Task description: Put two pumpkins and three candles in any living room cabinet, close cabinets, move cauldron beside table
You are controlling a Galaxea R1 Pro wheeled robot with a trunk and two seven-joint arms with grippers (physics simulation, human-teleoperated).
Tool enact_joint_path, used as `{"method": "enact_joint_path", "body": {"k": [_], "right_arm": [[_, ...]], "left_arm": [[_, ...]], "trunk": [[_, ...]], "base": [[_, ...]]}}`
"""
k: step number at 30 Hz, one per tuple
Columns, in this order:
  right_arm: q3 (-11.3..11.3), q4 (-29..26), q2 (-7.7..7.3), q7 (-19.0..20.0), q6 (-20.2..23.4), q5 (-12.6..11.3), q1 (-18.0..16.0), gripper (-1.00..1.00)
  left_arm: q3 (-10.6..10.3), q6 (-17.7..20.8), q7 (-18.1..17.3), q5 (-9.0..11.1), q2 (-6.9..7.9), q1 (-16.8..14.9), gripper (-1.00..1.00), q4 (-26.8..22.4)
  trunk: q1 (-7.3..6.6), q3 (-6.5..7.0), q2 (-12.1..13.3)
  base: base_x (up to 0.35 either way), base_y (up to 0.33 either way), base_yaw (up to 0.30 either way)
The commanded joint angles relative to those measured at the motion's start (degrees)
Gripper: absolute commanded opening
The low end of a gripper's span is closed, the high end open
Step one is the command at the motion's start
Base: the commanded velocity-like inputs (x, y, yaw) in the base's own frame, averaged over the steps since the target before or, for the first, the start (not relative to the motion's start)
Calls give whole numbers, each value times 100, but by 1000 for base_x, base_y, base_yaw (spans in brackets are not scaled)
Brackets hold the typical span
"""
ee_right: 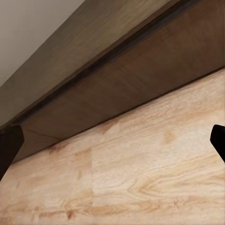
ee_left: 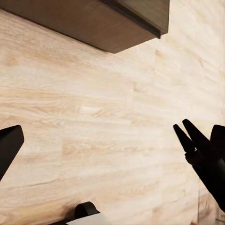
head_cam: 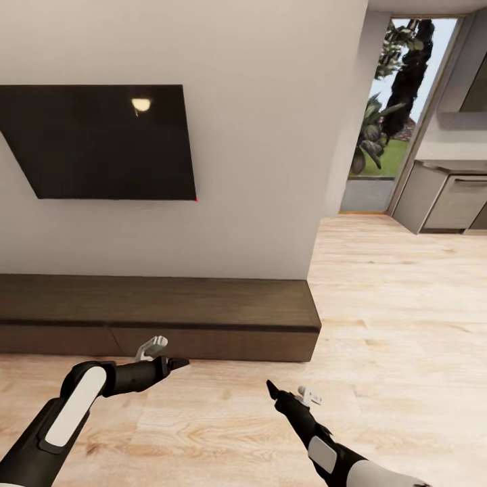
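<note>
Pale wood-plank flooring (head_cam: 379, 318) lies bare under both arms. Nearest, the left gripper (head_cam: 177, 364) looks pinched together and the right gripper (head_cam: 270, 388) likewise, neither carrying anything, though their wrist views show tips spread wide, so I cannot tell. Just beyond stands the long, low dark-brown wooden cabinet (head_cam: 203, 314), fronts flush. Above it hangs a black wall screen (head_cam: 101, 142); a kitchen doorway (head_cam: 433, 182) lies farthest. I judge the task barely begun.

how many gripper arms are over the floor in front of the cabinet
2: the left gripper hangs close to the cabinet front, and the right gripper hangs farther back over the wooden floor.
</note>
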Motion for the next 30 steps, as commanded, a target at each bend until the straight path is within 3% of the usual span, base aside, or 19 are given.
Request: {"method": "enact_joint_path", "body": {"k": [1,9,30], "right_arm": [[45,14,0,32,-22,-66,-6,100],[42,19,-2,127,-31,-520,-6,100],[44,5,-3,9,-173,-575,-6,100]], "left_arm": [[-6,11,-1,6,3,-4,100,-4],[21,3,0,20,2,-3,100,16],[10,0,-9,27,-15,-3,100,5]], "trunk": [[23,-24,-45],[198,-168,-366],[660,-545,-1208]], "base": [[0,0,0],[0,0,0],[0,0,0]]}}
